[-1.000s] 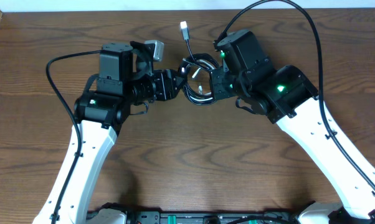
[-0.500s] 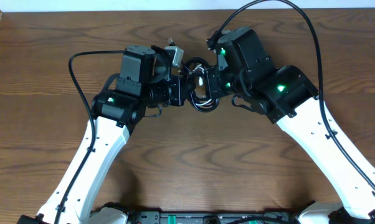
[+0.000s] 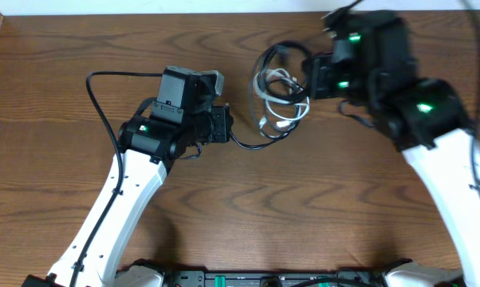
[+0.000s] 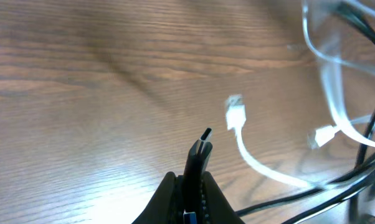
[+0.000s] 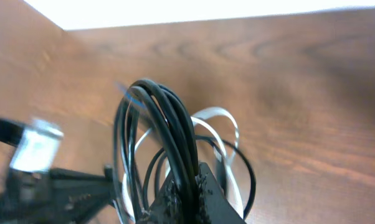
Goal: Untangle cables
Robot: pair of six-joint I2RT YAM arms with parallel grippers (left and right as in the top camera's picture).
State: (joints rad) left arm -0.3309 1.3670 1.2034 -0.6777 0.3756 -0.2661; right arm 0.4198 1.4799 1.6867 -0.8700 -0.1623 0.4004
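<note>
A tangle of black and white cables (image 3: 278, 88) hangs between the two arms at the table's far middle. My right gripper (image 3: 310, 78) is shut on a bundle of black loops (image 5: 169, 130), holding them up off the table; a white loop (image 5: 218, 121) hangs behind them. My left gripper (image 3: 226, 127) is shut on a black cable end, its small plug (image 4: 200, 149) sticking out past the fingertips. A black strand (image 3: 252, 145) runs from it to the tangle. White plugs (image 4: 235, 115) hang in the air just ahead of the left gripper.
The wooden table (image 3: 248, 215) runs to a white wall at the back edge. Thick black arm cables (image 3: 100, 88) loop beside the left arm. The right arm (image 3: 431, 119) reaches in from the right.
My right gripper has moved right and toward the far edge, lifting the black loops. My left gripper has moved lower with the plug, and the tangle has stretched out between them.
</note>
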